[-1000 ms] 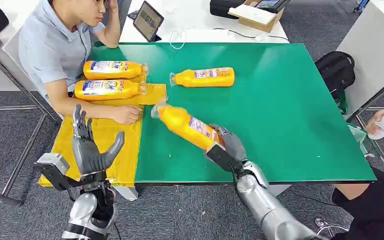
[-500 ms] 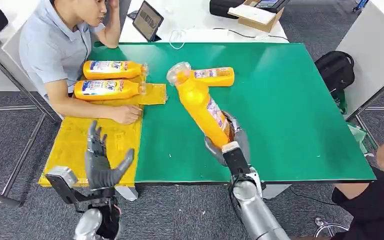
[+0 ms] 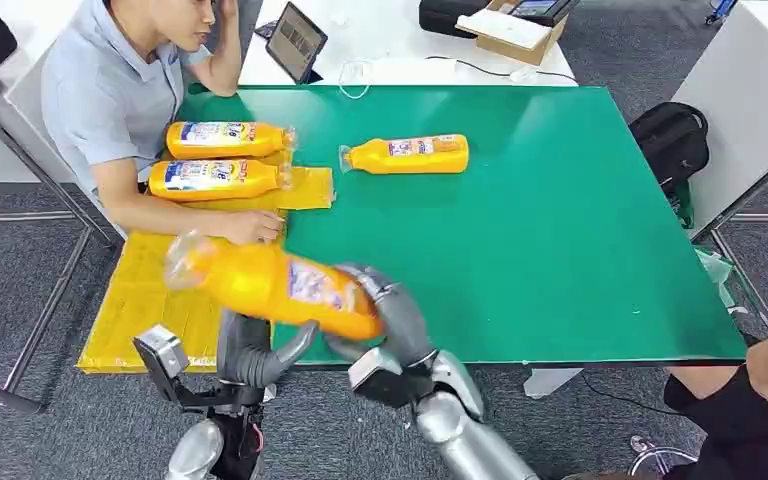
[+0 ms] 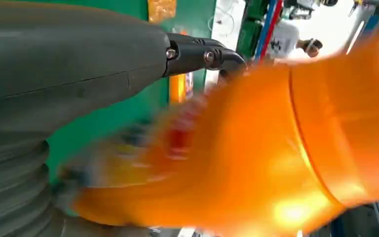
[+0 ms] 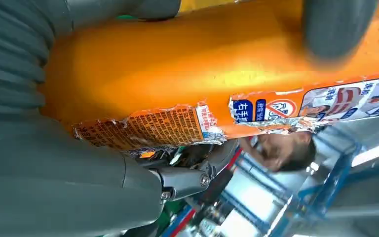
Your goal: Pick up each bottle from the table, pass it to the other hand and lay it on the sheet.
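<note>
**Currently: orange bottle held at the near table edge, between both hands**

Currently the right hand grasps an orange plastic bottle with a printed label around its base end, fingers wrapped over the body. The bottle lies nearly level in the air, high above the near edge of the green table top, with its clear cap end pointing out over the yellow sheet at the table's left side. In the right wrist view the bottle's torn label sits against the grey thumb.

The left hand sits directly under the bottle, fingers spread and curved upward. Whether it touches the bottle cannot be told; the left wrist view shows the blurred orange body close against the dark fingertips.

Two further orange bottles lie side by side on the far part of the sheet, caps toward the table middle. A fourth orange bottle lies on the bare table top, well apart from the sheet.

A seated person in a light blue shirt rests a forearm and hand on the sheet, just beyond the held bottle's cap. A black backpack stands on the floor beyond the table's right side.
</note>
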